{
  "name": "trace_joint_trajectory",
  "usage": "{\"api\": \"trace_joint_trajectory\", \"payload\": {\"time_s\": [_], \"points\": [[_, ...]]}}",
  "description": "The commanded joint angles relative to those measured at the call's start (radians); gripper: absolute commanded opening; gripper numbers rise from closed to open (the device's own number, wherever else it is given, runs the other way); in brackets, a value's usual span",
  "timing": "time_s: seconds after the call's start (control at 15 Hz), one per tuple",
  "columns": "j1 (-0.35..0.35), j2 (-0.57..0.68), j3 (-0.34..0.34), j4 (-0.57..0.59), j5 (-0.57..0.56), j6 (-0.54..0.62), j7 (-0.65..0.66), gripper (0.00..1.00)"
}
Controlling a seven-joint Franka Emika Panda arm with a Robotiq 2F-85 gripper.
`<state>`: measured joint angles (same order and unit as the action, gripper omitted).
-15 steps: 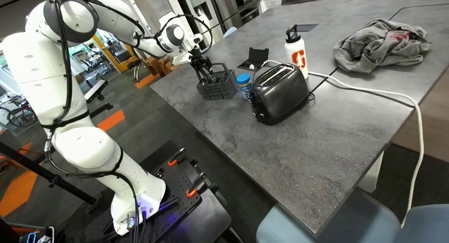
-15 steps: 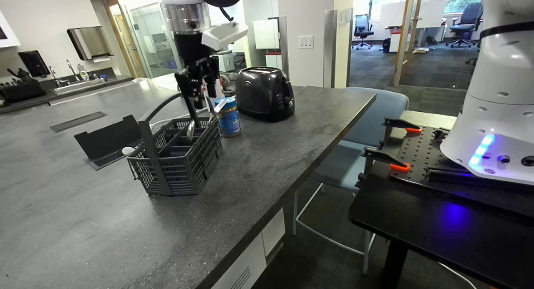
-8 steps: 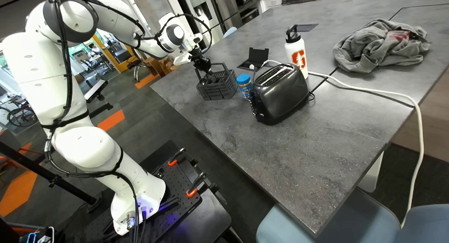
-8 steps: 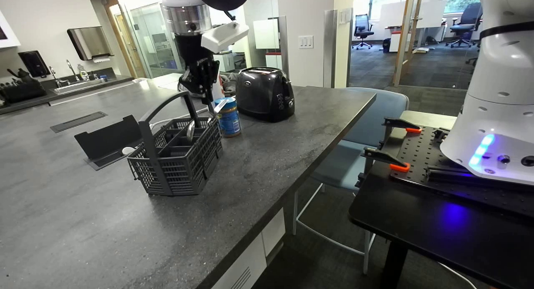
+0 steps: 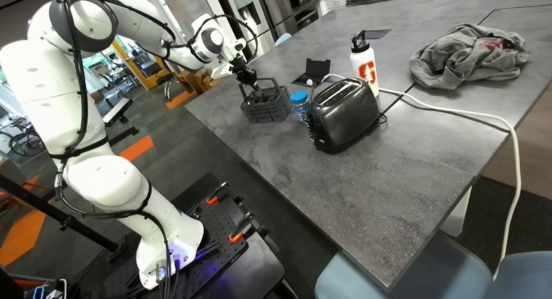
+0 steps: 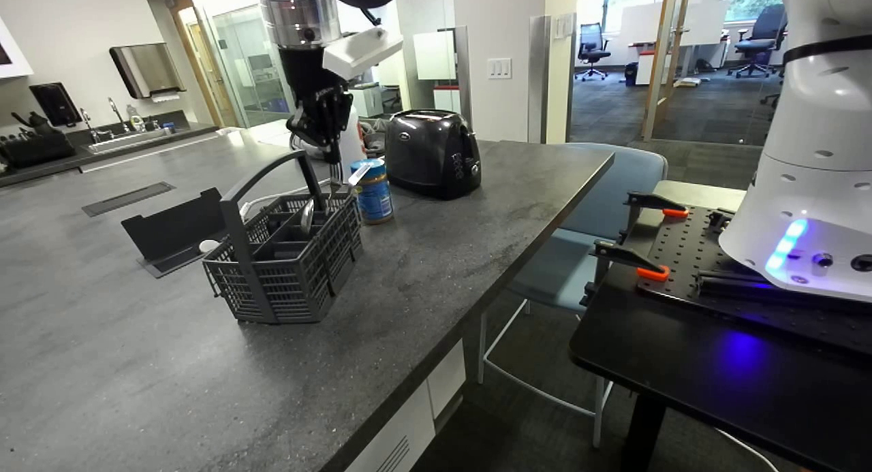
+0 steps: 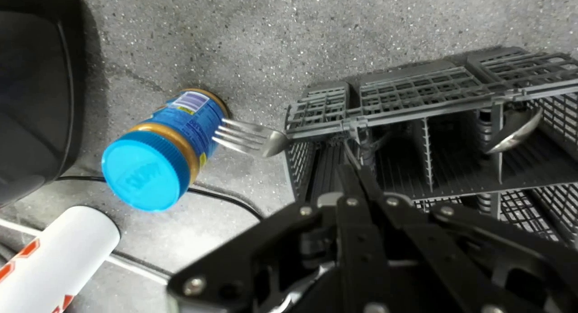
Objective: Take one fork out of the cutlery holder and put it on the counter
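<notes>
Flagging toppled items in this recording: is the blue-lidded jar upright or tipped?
Upright: in both exterior views the jar stands with its base on the counter and its blue lid uppermost.

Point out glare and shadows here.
In the wrist view, glare pales the counter near the white bottle, a shadow borders the toaster; in an exterior view, the white cable casts a shadow; in an exterior view, the black table catches blue glare.

The white arm [image 5: 56, 85] rises from its base [image 5: 174, 249], bends high up and stretches outward. Beyond the wrist [image 5: 210, 44], the black tool [image 6: 332, 156] is pointing downward, and its two fingers [image 7: 348, 186] stand tightly together.
</notes>
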<state>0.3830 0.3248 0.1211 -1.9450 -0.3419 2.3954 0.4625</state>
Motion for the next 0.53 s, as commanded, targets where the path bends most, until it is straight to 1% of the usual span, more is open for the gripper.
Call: {"api": "trace_joint_trajectory", "payload": {"time_s": [0.0, 0.2, 0.47], "points": [[0.024, -0.059, 0.007, 0.005, -0.019, -0.053, 0.015, 0.01], [0.032, -0.107, 0.025, 0.017, -0.014, -0.144, 0.008, 0.01], [0.024, -0.185, 0.067, 0.040, -0.003, -0.332, -0.002, 0.01]]}}
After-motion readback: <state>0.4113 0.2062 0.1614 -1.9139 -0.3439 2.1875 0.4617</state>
